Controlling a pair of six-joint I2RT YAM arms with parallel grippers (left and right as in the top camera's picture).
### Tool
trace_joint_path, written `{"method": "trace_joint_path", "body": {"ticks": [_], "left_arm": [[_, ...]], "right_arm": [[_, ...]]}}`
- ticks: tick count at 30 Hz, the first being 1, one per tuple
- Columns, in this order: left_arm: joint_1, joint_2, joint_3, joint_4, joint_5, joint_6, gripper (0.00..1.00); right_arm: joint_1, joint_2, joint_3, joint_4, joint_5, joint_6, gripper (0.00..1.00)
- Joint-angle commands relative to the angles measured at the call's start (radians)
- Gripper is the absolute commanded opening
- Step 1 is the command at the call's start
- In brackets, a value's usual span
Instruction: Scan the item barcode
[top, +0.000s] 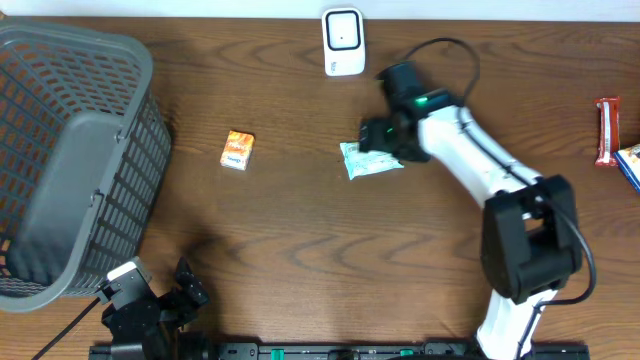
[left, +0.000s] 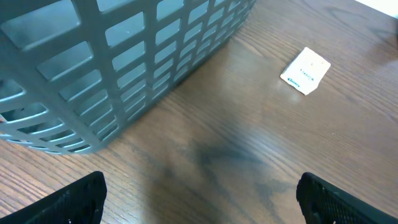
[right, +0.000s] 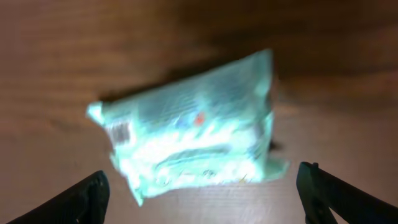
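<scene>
Pale green soft plastic packet lies flat on the brown wooden table, centre of the overhead frame, just below and right of the white upright scanner unit; right gripper hangs directly over it, fingers wide apart at the lower corners of the wrist frame, nothing clamped; left gripper also spread wide and empty, parked lower left beside the grey plastic mesh basket.

Handling, my read: light, floppy, crinkly film, likely slippery and will sag or fold if pinched at one corner; not fragile; best taken across a short edge or the sealed seam, away from the printed barcode so the fingers do not cover it; the code sits near the packet's left end in the wrist frame, so grip the opposite end.

Views: right wrist alone shows the barcode and the packet's creases, though blurred; overhead hides part of the packet under the arm but gives scanner, basket, the small orange carton and a red wrapped bar at the right edge; left wrist shows only basket wall, bare table and the carton upper right.
</scene>
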Motion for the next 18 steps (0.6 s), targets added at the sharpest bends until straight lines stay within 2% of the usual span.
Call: {"method": "trace_joint_path", "body": {"ticks": [1,5,9,12,16,18], "left_arm": [[0.003,0.0,0.002,0.001,-0.006,-0.001,0.98],[0.003,0.0,0.002,0.001,-0.006,-0.001,0.98],[0.003,0.0,0.002,0.001,-0.006,-0.001,0.98],[0.003,0.0,0.002,0.001,-0.006,-0.001,0.98],[0.003,0.0,0.002,0.001,-0.006,-0.001,0.98],[0.003,0.0,0.002,0.001,-0.006,-0.001,0.98]], "right_arm": [[-0.091,-0.015,-0.051,0.033,-0.249,-0.018,0.93],[-0.151,-0.015,-0.12,0.064,-0.302,0.004,0.99],[-0.171,-0.015,-0.224,0.181,-0.409,0.047,0.99],[-0.163,-0.015,-0.303,0.262,-0.397,0.179,0.98],[-0.16,-0.015,-0.407,0.403,-0.292,0.375,0.99],[-0.16,-0.015,-0.46,0.463,-0.253,0.441,0.97]]}}
